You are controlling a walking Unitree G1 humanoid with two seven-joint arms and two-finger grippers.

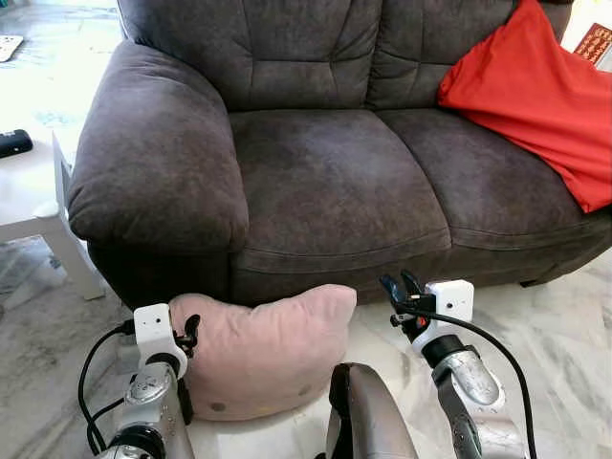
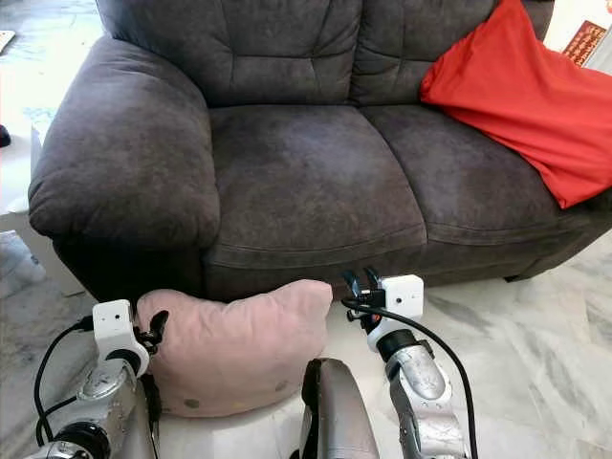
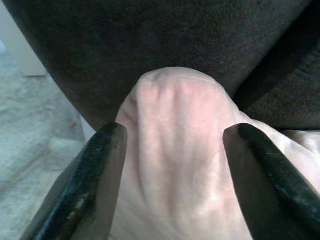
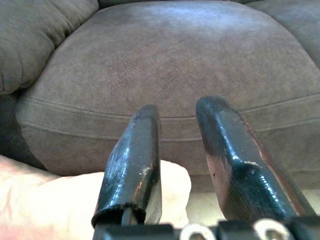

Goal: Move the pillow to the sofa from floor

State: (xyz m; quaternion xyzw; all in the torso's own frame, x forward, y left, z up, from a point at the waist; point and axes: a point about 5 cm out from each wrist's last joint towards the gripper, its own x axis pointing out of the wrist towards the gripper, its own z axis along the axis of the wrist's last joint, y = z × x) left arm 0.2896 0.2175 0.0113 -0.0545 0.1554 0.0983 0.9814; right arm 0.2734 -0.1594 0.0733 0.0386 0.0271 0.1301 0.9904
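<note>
A pink pillow (image 1: 263,354) stands on the marble floor, leaning against the front of the dark grey sofa (image 1: 325,182). My left gripper (image 1: 191,333) is at the pillow's left upper corner. In the left wrist view its black fingers (image 3: 100,170) are open and straddle that corner of the pillow (image 3: 175,150). My right gripper (image 1: 402,284) hovers just past the pillow's right upper corner, in front of the seat cushion edge. Its fingers (image 4: 135,160) are slightly apart with nothing between them, and the pillow (image 4: 50,200) lies beside and below them.
A red cushion (image 1: 545,96) lies on the sofa's right seat and backrest; the left seat is bare. A white side table (image 1: 29,191) with a black remote (image 1: 14,143) stands left of the armrest. Marble floor (image 1: 555,325) stretches to the right.
</note>
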